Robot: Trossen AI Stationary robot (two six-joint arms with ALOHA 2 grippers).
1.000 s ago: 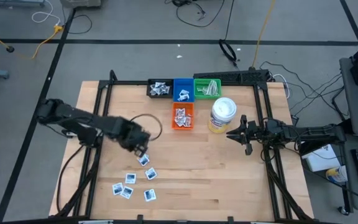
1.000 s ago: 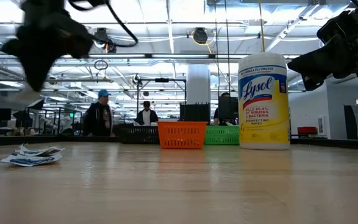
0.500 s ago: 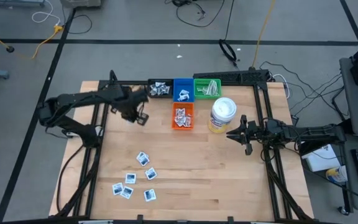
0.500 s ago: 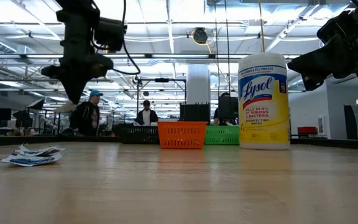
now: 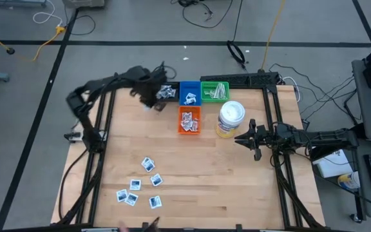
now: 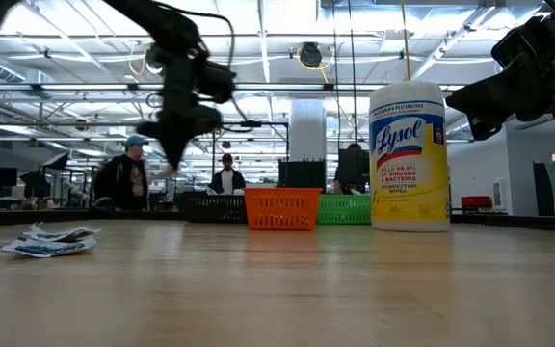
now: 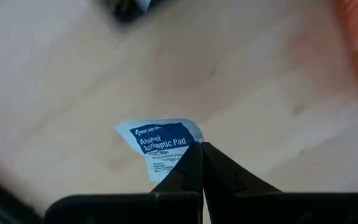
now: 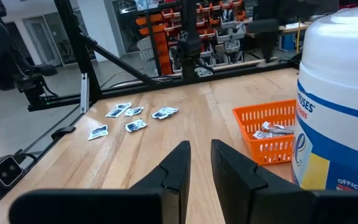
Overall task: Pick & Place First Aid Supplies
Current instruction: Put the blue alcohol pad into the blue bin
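Observation:
My left gripper (image 5: pixel 148 103) hangs over the table's far left part, just short of the black bin (image 5: pixel 165 92), and is shut on a white packet with blue print (image 7: pixel 160 142), one of the first aid supplies. The low view shows it (image 6: pixel 173 159) high above the tabletop. Several more packets (image 5: pixel 140 187) lie flat on the wood near the front edge, and others fill the black, blue (image 5: pixel 189 93), green (image 5: pixel 215 91) and orange (image 5: pixel 189 120) bins. My right gripper (image 5: pixel 237 138) waits level at the right, its fingers (image 8: pixel 179 163) a little apart with nothing between them. My left gripper pinches the packet at one edge, near a corner (image 7: pixel 188 144), between its two fingertips. The fingers point down from above. The rest of the packet sticks out past the tips, lifted clear of the table.
A yellow and white Lysol wipes tub (image 5: pixel 230 120) stands right of the orange bin, close to my right gripper. Black frame rails (image 5: pixel 102 129) run along the table's left, right and far sides. Bare wood (image 5: pixel 218 180) lies in the middle and at the near right.
My left gripper has swung from above the loose packets near the front toward the table's far edge, ending beside the black bin. It has stayed shut and pointing down, and has carried the packet clear of the table. The loose packets have kept still.

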